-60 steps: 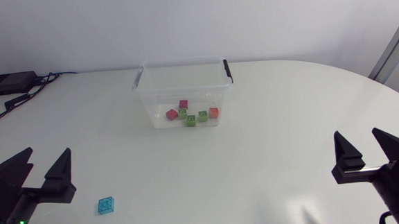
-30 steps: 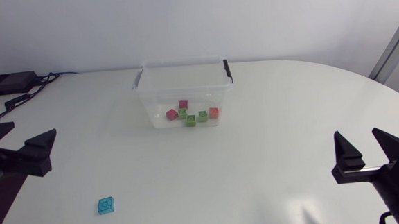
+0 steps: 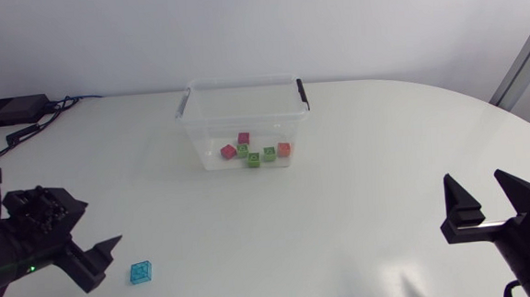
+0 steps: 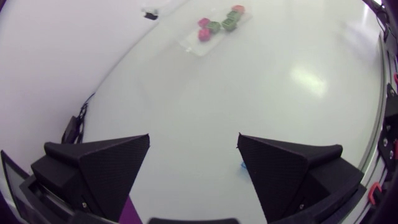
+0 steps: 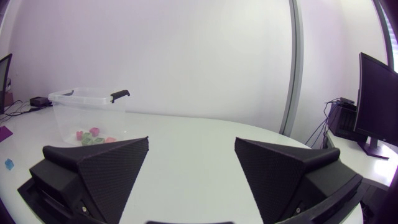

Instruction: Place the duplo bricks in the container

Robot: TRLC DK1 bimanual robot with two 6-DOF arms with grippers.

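A clear container (image 3: 245, 122) with black handle clips stands at the table's far middle and holds several pink, green and orange duplo bricks (image 3: 253, 159). One blue brick (image 3: 142, 272) lies alone on the table at the front left. My left gripper (image 3: 99, 225) is open just left of it, turned toward the container. In the left wrist view the blue brick (image 4: 244, 165) peeks out beside one finger, with the container (image 4: 214, 28) far ahead. My right gripper (image 3: 485, 210) stands open and empty at the front right. The right wrist view shows the container (image 5: 87, 115) far off and the blue brick (image 5: 9, 163).
A black box (image 3: 9, 111) with cables lies at the table's far left corner. Bare white tabletop (image 3: 368, 179) stretches between the container and both grippers.
My left arm has swung: its gripper first drew back toward the left edge, then turned rightward and came down beside the blue brick. The right arm and the bricks have not moved.
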